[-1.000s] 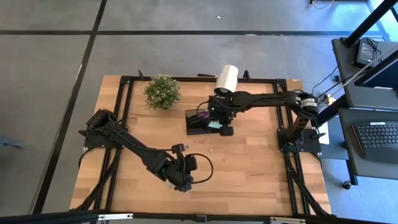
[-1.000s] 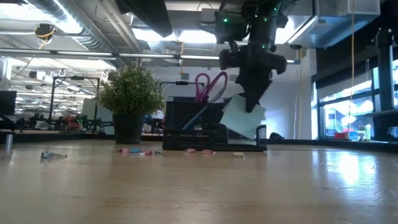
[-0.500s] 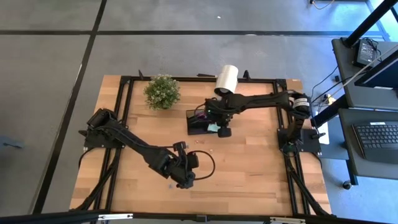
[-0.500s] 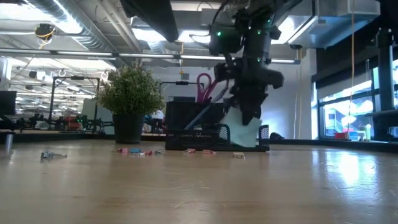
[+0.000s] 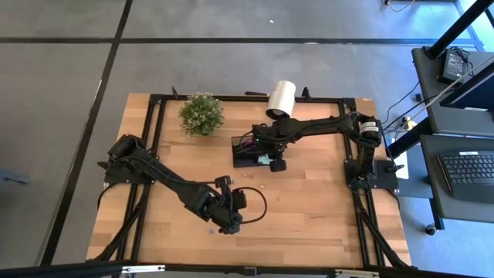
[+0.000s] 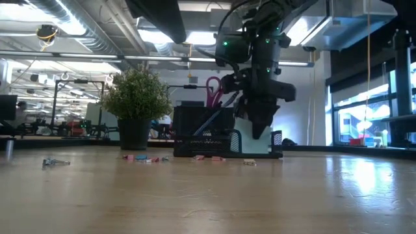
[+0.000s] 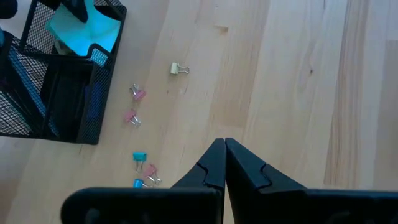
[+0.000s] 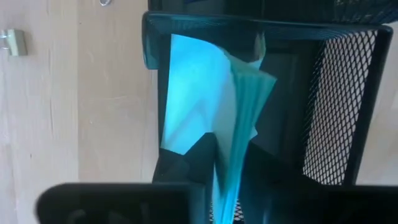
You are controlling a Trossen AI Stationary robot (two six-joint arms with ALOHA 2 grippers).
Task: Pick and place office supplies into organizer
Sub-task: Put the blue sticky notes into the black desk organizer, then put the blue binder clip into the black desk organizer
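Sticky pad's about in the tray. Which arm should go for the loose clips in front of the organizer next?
Probably the left. The left gripper is shut and empty, hovering over bare table with the clips just ahead. The right gripper is occupied, holding the sticky-note pad inside the organizer.

Bright overhead light (window glare, low view)

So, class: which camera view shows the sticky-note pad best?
The right wrist view: the sticky-note pad fills the frame, standing on edge between the right gripper's fingers inside the organizer. The left wrist view shows it small at a corner, the high view only a speck, and the low view shows it partly hidden behind the gripper.
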